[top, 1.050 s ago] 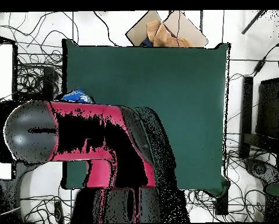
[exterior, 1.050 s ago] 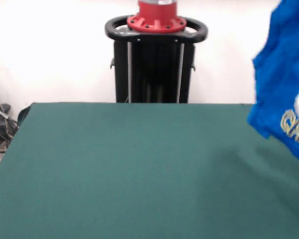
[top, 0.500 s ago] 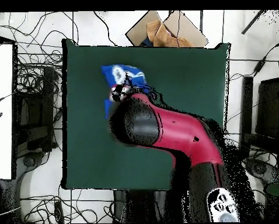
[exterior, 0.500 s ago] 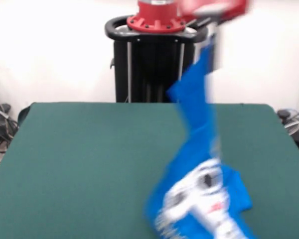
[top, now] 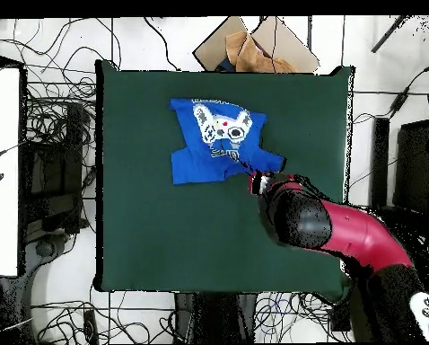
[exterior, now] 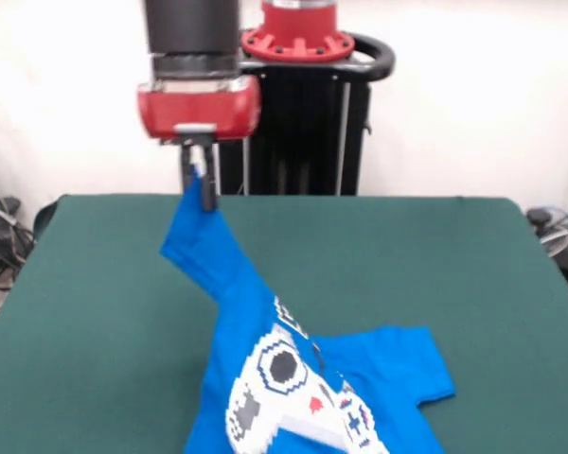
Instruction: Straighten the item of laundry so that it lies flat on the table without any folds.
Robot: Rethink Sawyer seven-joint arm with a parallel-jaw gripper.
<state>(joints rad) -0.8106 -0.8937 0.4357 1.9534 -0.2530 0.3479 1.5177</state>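
Note:
The item of laundry [exterior: 293, 374] is a bright blue T-shirt with a white-grey game controller print. Most of it lies on the green table [exterior: 95, 312], and one corner is pulled up into a taut peak. My gripper [exterior: 201, 194] is shut on that raised corner, well above the middle of the table. From overhead the item of laundry [top: 214, 139] spreads across the table [top: 164, 234], with its drawn-out corner running to my gripper [top: 257, 182]. Folds show around the print.
The arm [top: 344, 235] reaches in over the table's right side in the overhead view. Cables lie on the floor around the table. A cardboard box [top: 254, 45] sits beyond the table's top edge.
The arm has swung across the table, dragging the shirt. The shirt hung in the air a second ago; now most of it rests on the cloth, with one corner still held up.

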